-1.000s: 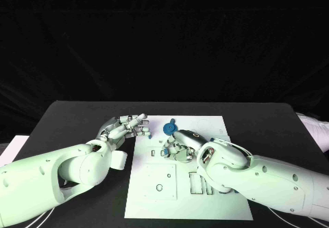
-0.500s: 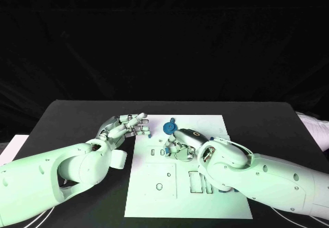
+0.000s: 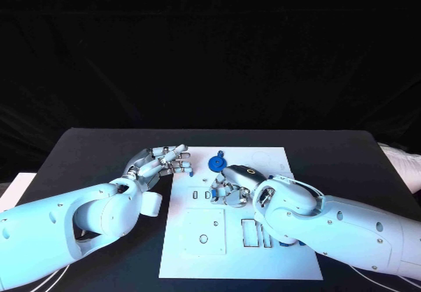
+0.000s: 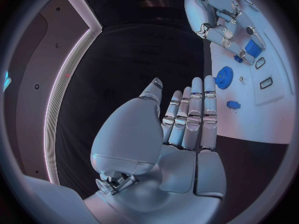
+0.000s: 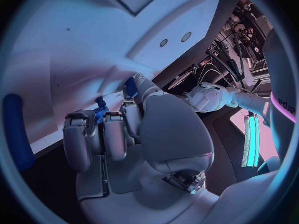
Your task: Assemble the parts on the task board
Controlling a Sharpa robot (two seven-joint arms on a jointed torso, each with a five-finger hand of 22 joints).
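Observation:
The white task board lies in the middle of the black table. My right hand hovers over its middle, fingers curled over a small blue part that it pinches; the right wrist view shows that blue part between the fingertips. A blue gear sits on the board just beyond this hand, also seen as the gear in the left wrist view. My left hand hovers at the board's left edge, fingers straight and apart, holding nothing. Another small blue piece lies near its fingertips.
The board's near half has a square plate with holes and several narrow slots. A white sheet lies at the table's left edge, and a white object at the right edge.
My right hand has shifted slightly to the right over the board with the small part. The left hand has stayed where it was.

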